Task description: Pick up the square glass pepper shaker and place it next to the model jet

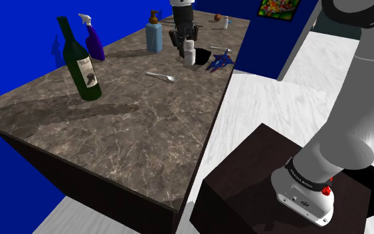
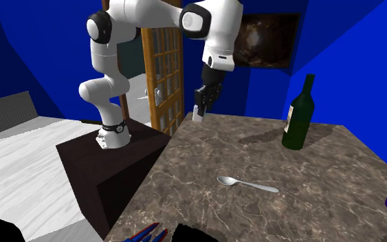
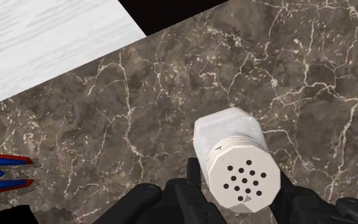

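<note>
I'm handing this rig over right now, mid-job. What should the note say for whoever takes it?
The gripper is shut on the white, square-bodied pepper shaker, with a finger on each side.
The pepper shaker is over the dark marbled countertop and looks lifted, though I can't confirm that it has left the surface.
The blue-and-red model jet lies near the countertop's edge, apart from the shaker.
Done: grasp.
Left: carry the shaker beside the jet, set it down upright, release.
</note>
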